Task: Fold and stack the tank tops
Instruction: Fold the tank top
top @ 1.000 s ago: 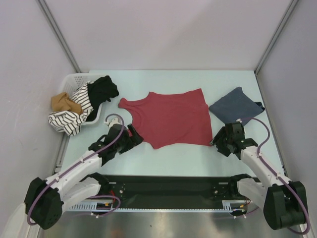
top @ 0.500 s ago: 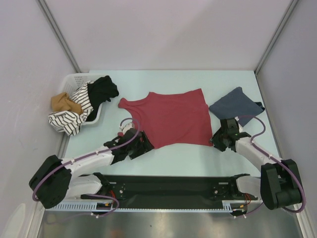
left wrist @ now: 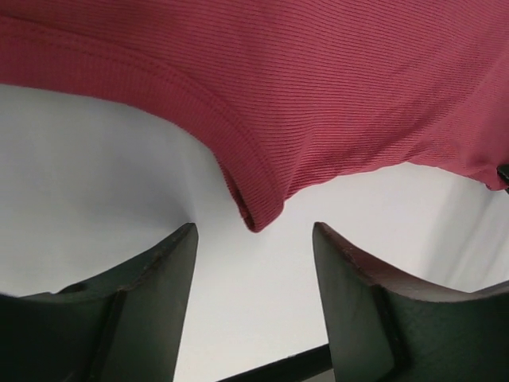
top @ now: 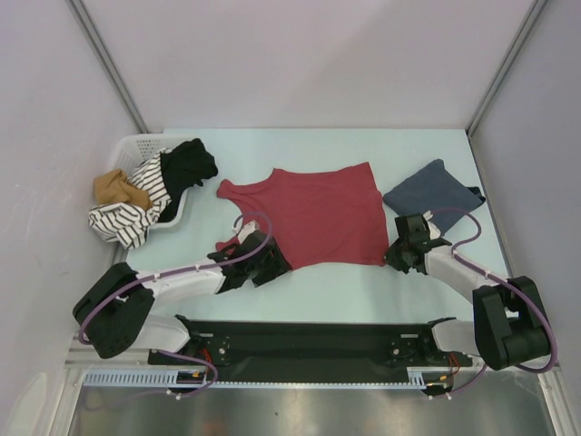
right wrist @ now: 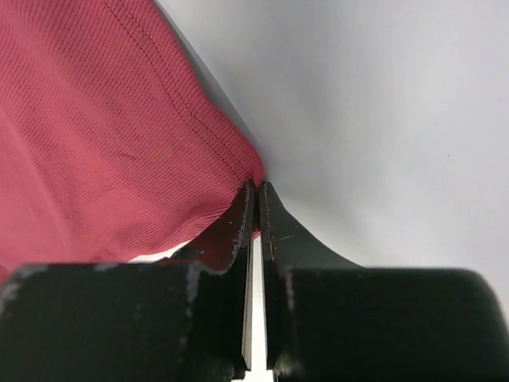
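- At the near-right corner of the red tank top [top: 313, 218], the right gripper [right wrist: 256, 185] has its jaws pressed together. The cloth corner sits right at the tips, so it looks pinched, but only by a shallow bite.
- Left gripper [left wrist: 254, 229]: jaws stand well apart and hold nothing. The near-left corner of the top pokes in between the two fingers [left wrist: 151, 286], and its tip is only just past their ends.
- The red top lies flat and spread mid-table [top: 345, 291], straps towards the left. The blue-grey tank top [top: 428, 193] sits folded at far right, clear of the red one. The basket [top: 136, 143] of other clothes is at far left.
- Step in hand (judged): take both near corners, then fold the near edge over to the far one.
- To do it well:
  - push the left gripper a little further in before closing, so that the trimmed edge lies fully under the pads;
  - check that the right-hand pinch holds the cloth before lifting;
  - raise both corners together and level, keeping the edge between them lightly taut;
  - carry low across the cloth and set edge on edge.
- Risk: the right corner may slip out of its thin grip mid-fold and leave a skewed crease.
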